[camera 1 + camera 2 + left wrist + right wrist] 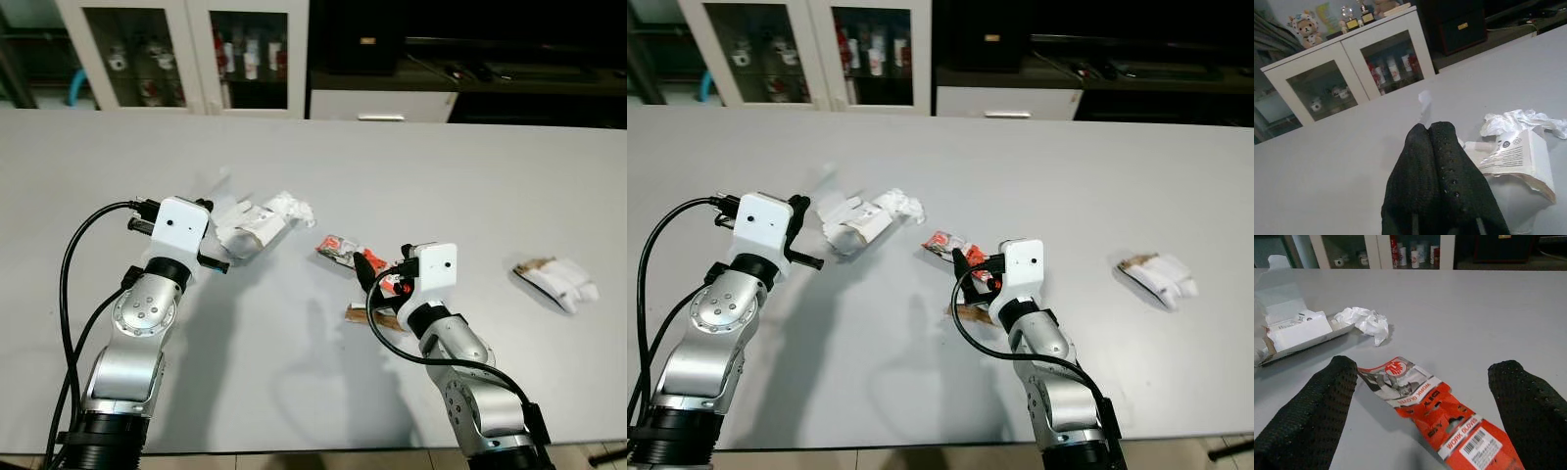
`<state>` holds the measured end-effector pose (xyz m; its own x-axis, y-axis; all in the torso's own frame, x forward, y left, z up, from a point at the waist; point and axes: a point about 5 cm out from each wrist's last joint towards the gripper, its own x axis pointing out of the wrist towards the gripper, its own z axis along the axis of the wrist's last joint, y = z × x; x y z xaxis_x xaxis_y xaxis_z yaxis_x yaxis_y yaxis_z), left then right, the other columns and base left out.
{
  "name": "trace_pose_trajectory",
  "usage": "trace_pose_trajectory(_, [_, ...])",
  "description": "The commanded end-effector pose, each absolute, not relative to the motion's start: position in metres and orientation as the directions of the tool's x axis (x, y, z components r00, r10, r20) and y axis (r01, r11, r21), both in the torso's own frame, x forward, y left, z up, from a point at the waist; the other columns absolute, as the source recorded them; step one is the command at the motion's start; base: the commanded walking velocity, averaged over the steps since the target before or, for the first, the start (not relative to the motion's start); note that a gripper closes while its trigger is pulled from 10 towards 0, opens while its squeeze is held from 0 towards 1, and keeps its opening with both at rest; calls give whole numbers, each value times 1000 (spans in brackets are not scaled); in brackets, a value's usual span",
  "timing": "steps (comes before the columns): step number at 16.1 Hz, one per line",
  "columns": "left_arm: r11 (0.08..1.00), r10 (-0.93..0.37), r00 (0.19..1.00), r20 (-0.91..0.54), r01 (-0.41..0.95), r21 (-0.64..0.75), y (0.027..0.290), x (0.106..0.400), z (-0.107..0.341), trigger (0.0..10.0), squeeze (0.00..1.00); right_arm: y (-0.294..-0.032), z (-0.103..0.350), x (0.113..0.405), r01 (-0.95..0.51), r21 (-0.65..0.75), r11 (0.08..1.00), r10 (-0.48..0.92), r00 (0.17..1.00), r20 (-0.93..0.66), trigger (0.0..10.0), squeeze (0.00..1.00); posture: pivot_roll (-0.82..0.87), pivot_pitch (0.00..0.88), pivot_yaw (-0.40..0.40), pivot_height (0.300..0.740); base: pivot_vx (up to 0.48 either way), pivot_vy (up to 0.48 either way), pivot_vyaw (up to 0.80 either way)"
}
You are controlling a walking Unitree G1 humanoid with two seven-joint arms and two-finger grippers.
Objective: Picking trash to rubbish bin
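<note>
Four trash pieces [253, 227], two tools [377, 269]

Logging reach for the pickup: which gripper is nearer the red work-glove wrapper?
Right. The right gripper is open, its fingers either side of the red wrapper; the left gripper, shut, is beside the white box.

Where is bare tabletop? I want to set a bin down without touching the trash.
Free: the far strip of the grey table by the white cabinet, and the patch between the red glove wrapper and the white packet. Crowded: around the torn white box and crumpled tissue.
</note>
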<state>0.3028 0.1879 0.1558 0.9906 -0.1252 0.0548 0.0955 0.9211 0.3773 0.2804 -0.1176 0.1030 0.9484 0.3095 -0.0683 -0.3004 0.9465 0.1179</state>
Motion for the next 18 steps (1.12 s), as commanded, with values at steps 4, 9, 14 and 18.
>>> trace_pose_trajectory(4, [913, -157, 985, 69, 118, 390, 185, 306, 164, 10000, 0, -126, 102, 280, -266, 112, 958, 273, 960, -60, 10000, 0, 0, 0, 2, 740, 398, 0, 0])
trace_pose_trajectory(9, [909, -182, 982, 58, 146, 390, 182, 308, 162, 10000, 0, -131, 100, 276, -245, 108, 964, 252, 966, -58, 10000, 0, -15, 0, 17, 740, 398, 0, 0])
trace_pose_trajectory(14, [909, -189, 980, 59, 152, 389, 181, 309, 163, 10000, 0, -130, 100, 275, -244, 107, 964, 251, 966, -59, 10000, 0, -16, 0, 16, 740, 397, 0, 0])
trace_pose_trajectory(18, [910, -189, 981, 55, 153, 384, 180, 308, 161, 10000, 0, -131, 99, 275, -245, 104, 964, 252, 966, -62, 10000, 0, -16, 0, 13, 740, 398, 0, 0])
